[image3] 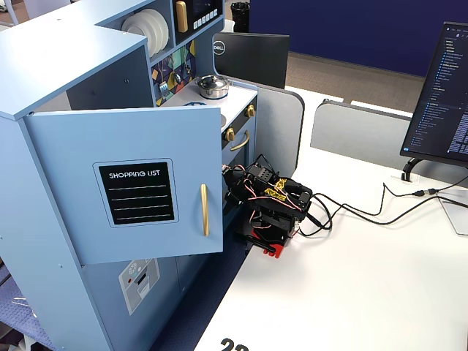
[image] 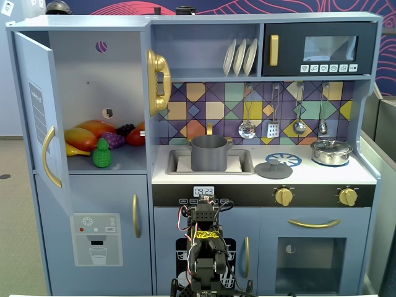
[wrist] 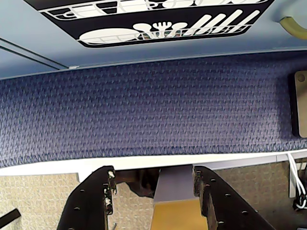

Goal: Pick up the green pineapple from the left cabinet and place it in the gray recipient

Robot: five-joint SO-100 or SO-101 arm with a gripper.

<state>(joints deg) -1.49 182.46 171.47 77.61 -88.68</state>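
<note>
The green pineapple (image: 102,153) stands upright at the front of the shelf in the left cabinet (image: 93,62), whose door (image: 38,111) is swung open to the left. The gray recipient (image: 209,153) sits in the sink at the middle of the counter. My arm (image: 204,247) is folded low in front of the kitchen, far below both; it also shows in a fixed view (image3: 270,205) at the table edge. In the wrist view my gripper (wrist: 153,175) is open and empty and looks down at blue carpet (wrist: 153,110). The pineapple and pot are out of the wrist view.
A mango (image: 90,133), purple grapes (image: 112,138) and a red fruit (image: 136,137) lie behind the pineapple. A gray lid (image: 273,169) and a shiny lidded pot (image: 331,150) sit on the counter. Cables (image3: 365,212) and a monitor (image3: 439,95) are on the white table.
</note>
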